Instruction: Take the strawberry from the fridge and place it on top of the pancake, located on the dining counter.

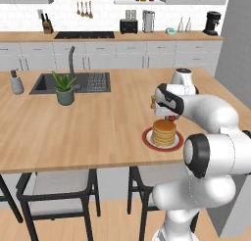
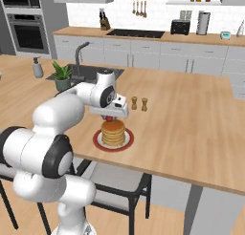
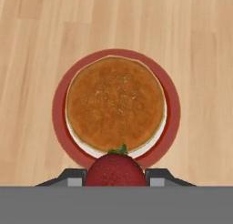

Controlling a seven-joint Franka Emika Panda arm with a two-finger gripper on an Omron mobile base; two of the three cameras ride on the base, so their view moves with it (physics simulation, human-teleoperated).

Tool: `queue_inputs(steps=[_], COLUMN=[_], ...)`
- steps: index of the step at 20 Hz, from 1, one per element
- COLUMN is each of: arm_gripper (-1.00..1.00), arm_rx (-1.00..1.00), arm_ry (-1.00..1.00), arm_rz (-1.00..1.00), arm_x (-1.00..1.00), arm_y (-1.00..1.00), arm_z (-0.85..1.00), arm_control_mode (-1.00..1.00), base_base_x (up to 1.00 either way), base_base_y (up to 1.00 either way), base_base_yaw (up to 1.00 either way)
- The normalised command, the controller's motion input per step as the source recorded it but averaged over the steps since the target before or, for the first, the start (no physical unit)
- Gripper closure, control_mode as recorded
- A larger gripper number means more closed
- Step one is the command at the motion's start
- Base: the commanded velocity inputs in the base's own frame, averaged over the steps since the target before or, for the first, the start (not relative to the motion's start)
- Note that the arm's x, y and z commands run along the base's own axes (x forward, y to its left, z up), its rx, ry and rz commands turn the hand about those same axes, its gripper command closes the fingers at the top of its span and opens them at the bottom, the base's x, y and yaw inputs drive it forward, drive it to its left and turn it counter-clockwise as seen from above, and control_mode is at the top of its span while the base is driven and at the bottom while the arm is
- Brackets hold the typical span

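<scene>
The pancake stack (image 1: 163, 132) (image 2: 113, 132) (image 3: 115, 104) sits on its red-rimmed plate (image 3: 58, 114) near the front edge of the dining counter (image 1: 98, 122). My gripper (image 1: 170, 118) (image 2: 110, 118) (image 3: 116, 175) hangs just above the stack, pointing straight down, shut on the strawberry (image 3: 115, 169). The berry, dark red with a small green leaf, shows between the two fingertips (image 3: 73, 176) in the hand view, over the near edge of the plate. In the base views only a speck of red shows under the hand (image 2: 110, 118).
Salt and pepper shakers (image 2: 139, 103) stand just behind the plate. A sink (image 1: 73, 82) with tap, a potted plant (image 1: 64, 88) and a soap bottle (image 1: 16, 82) lie to the left. Chairs (image 1: 59, 183) tuck under the counter's front edge.
</scene>
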Motion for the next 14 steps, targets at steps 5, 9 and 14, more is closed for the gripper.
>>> queue_inputs(steps=[5,9,14], arm_gripper=[1.00,1.00,1.00], arm_rx=[0.00,0.00,0.00], arm_ry=[0.00,0.00,0.00], arm_rz=[0.00,0.00,0.00], arm_x=[0.08,0.15,0.16], arm_y=[0.00,0.00,0.00], arm_z=[-0.13,-0.21,-0.12], arm_control_mode=[-1.00,-1.00,-1.00], base_base_x=[0.00,0.00,0.00], base_base_y=[0.00,0.00,0.00], base_base_yaw=[0.00,0.00,0.00])
